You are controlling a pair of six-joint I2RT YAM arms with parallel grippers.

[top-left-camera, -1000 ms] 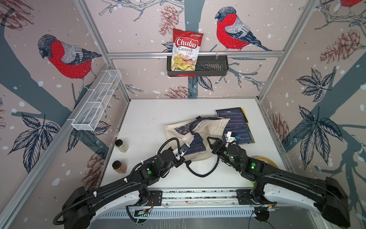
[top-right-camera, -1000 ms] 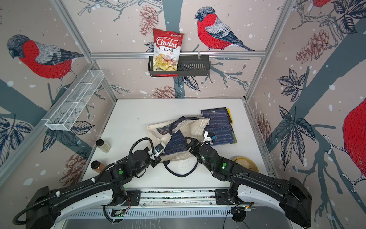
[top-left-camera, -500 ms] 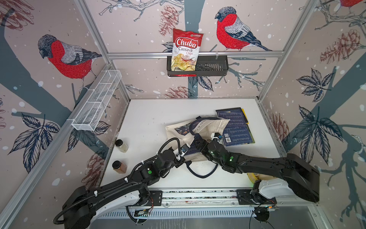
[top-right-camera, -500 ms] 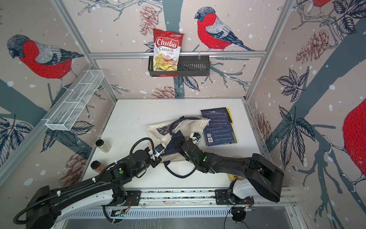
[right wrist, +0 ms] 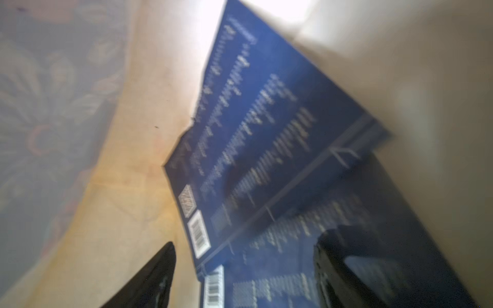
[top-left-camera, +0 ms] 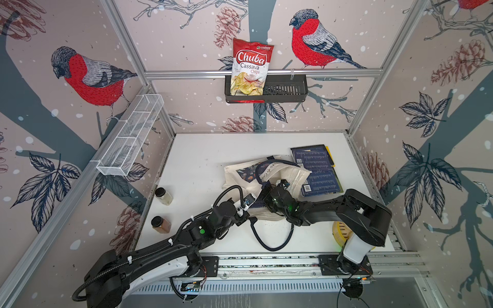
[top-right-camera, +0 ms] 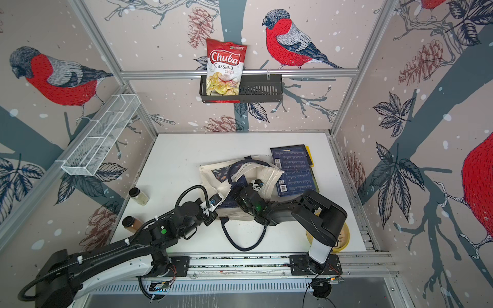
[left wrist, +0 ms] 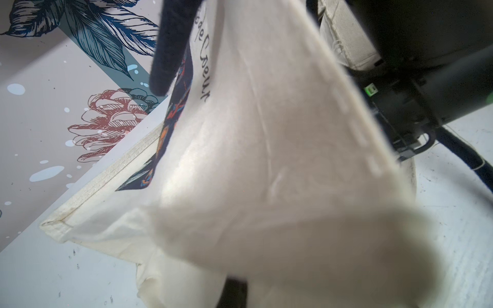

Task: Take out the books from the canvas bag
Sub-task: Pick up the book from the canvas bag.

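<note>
The cream canvas bag (top-left-camera: pixel 240 170) lies crumpled mid-table in both top views, also canvas bag (top-right-camera: pixel 213 170). My left gripper (top-left-camera: pixel 249 210) is shut on the bag's near edge. In the left wrist view the lifted cloth (left wrist: pixel 266 160) covers the jaws. My right gripper (right wrist: pixel 248 277) is inside the bag's mouth, open, with its fingers (right wrist: pixel 157 280) spread wide over two stacked navy books (right wrist: pixel 266 120) with white barcode labels. More navy books (top-left-camera: pixel 317 173) lie on the table right of the bag, with a yellow one (top-left-camera: pixel 330 156) under them.
Two spice jars (top-left-camera: pixel 164 196) (top-left-camera: pixel 160 224) stand at the table's left edge. A navy strap loop (top-left-camera: pixel 269 240) trails toward the front. A yellow round object (top-left-camera: pixel 340 234) sits under my right arm. A chips bag (top-left-camera: pixel 249 69) stands in the wall basket.
My right arm has swung left and pushed its gripper into the bag's mouth, its jaws narrowing slightly. The left arm has held still, gripping the bag.
</note>
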